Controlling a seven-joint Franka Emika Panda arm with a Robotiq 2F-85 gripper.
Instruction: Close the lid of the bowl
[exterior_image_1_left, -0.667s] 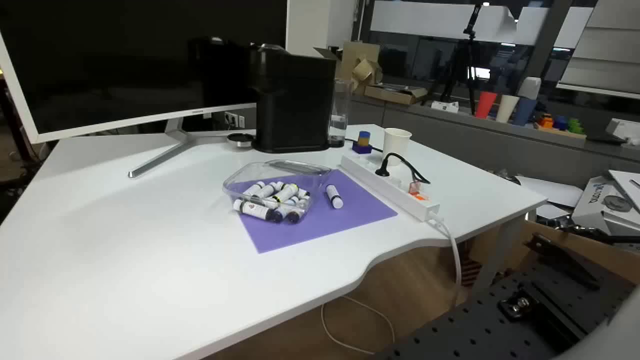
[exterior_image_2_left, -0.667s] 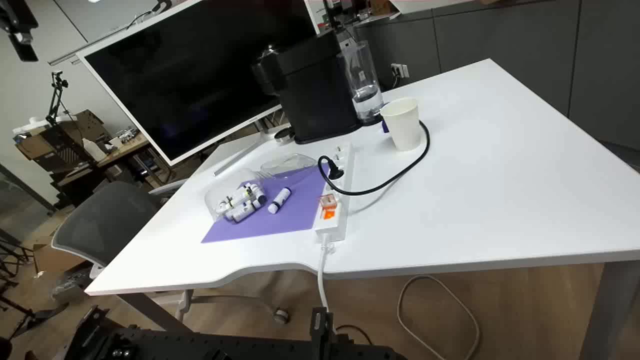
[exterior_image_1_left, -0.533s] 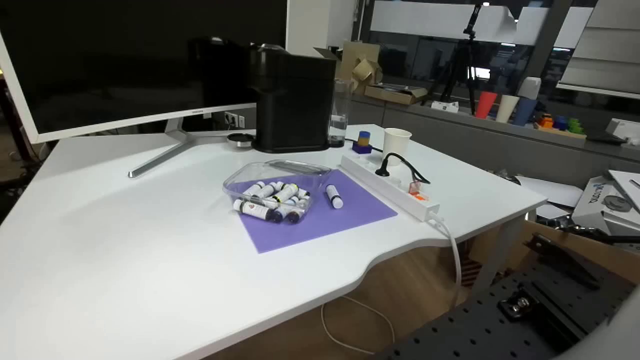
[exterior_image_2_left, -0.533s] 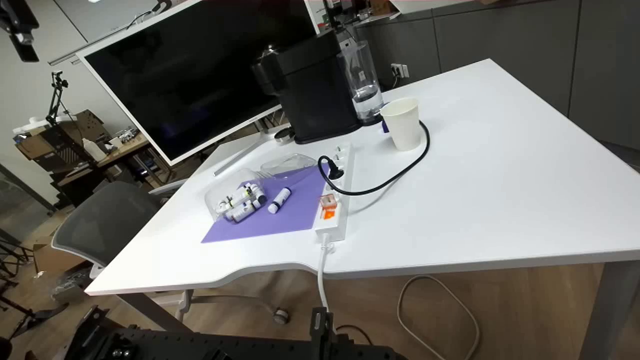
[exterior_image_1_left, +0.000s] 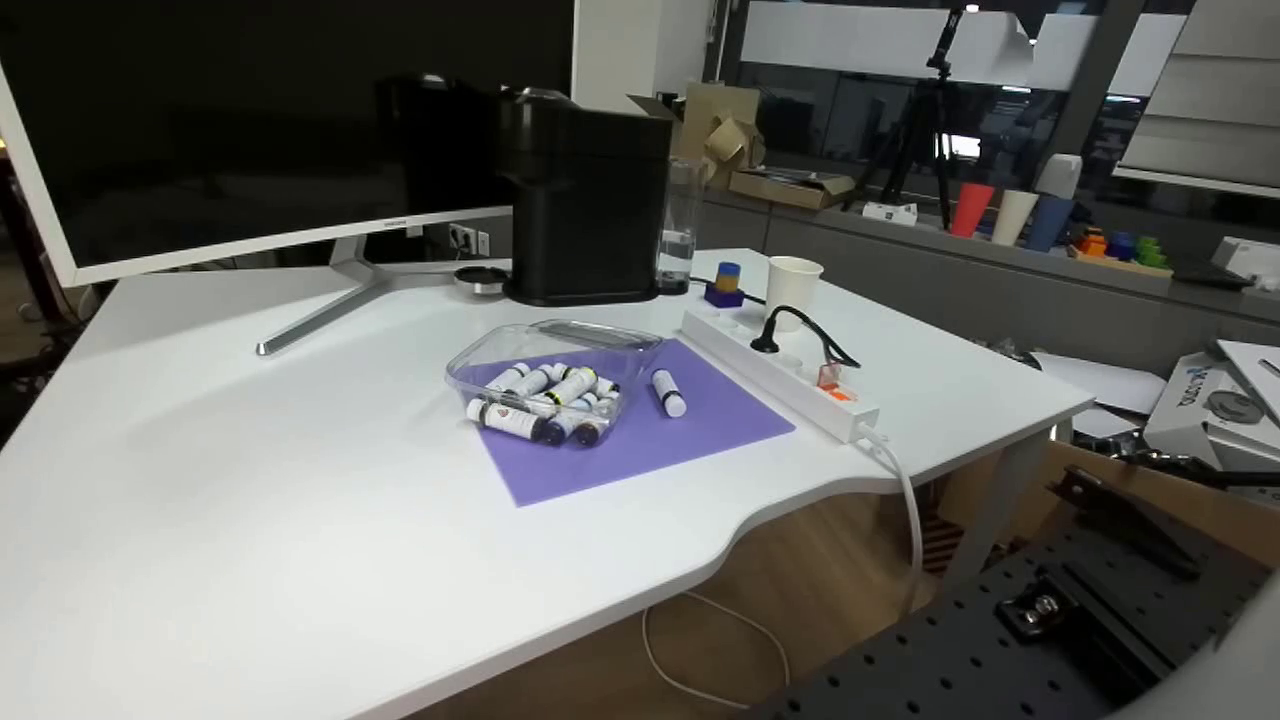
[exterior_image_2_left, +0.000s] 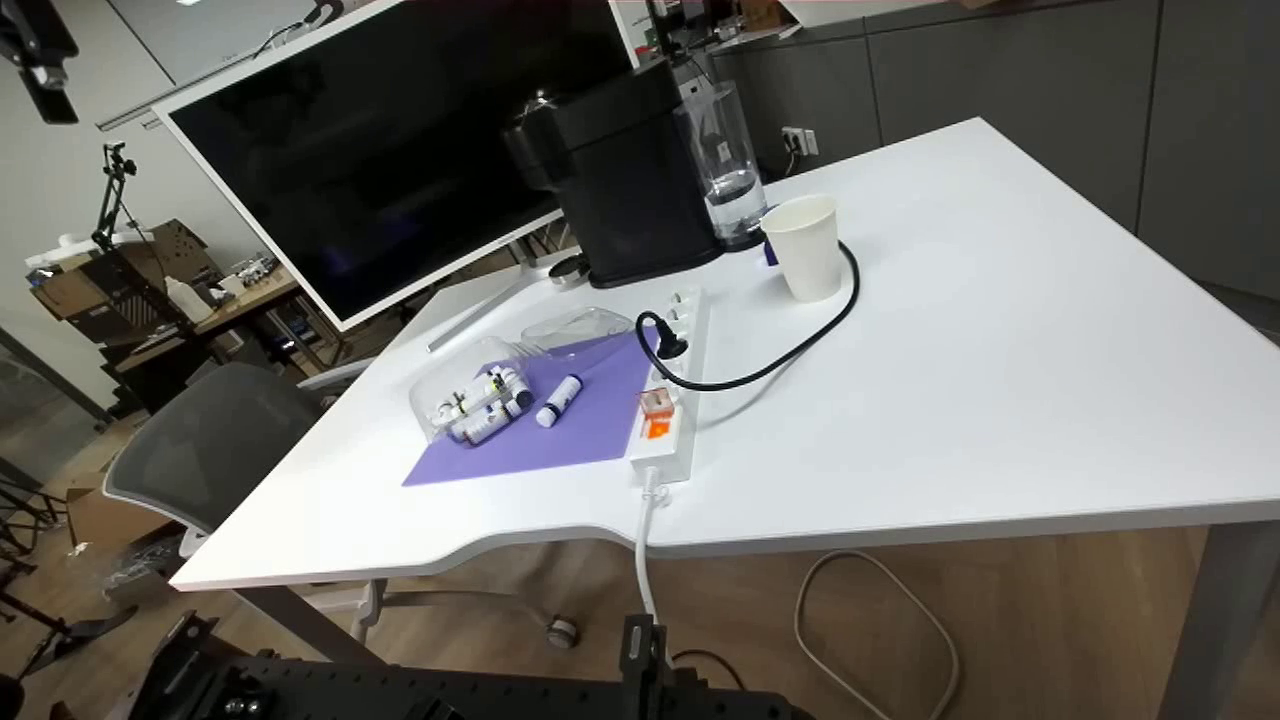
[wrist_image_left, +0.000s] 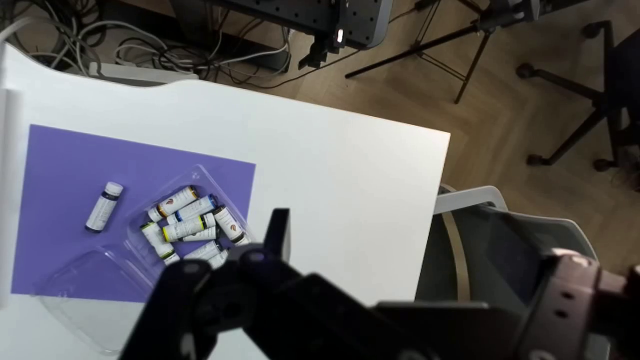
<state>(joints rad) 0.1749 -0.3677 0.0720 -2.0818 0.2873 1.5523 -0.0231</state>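
Observation:
The bowl is a clear plastic container (exterior_image_1_left: 482, 362) on a purple sheet (exterior_image_1_left: 640, 455), holding several small white-labelled bottles (exterior_image_1_left: 572, 386). It also shows in an exterior view (exterior_image_2_left: 428, 392) and in the wrist view (wrist_image_left: 134, 231). Its clear hinged lid (exterior_image_1_left: 600, 335) lies folded open beside it, flat on the sheet and table; the lid also shows in an exterior view (exterior_image_2_left: 580, 326) and in the wrist view (wrist_image_left: 97, 302). My gripper (wrist_image_left: 402, 250) is open and empty, above the table. Its left finger partly hides a corner of the container. A dark part at an exterior view's top left corner looks like a gripper finger.
One loose bottle (exterior_image_1_left: 668, 393) lies on the sheet. A white power strip (exterior_image_1_left: 770, 370) with a black cable runs along the sheet's edge. A paper cup (exterior_image_1_left: 793, 285), a black coffee machine (exterior_image_1_left: 590, 200) and a monitor (exterior_image_1_left: 280, 120) stand behind. A chair (wrist_image_left: 480, 250) is beside the table.

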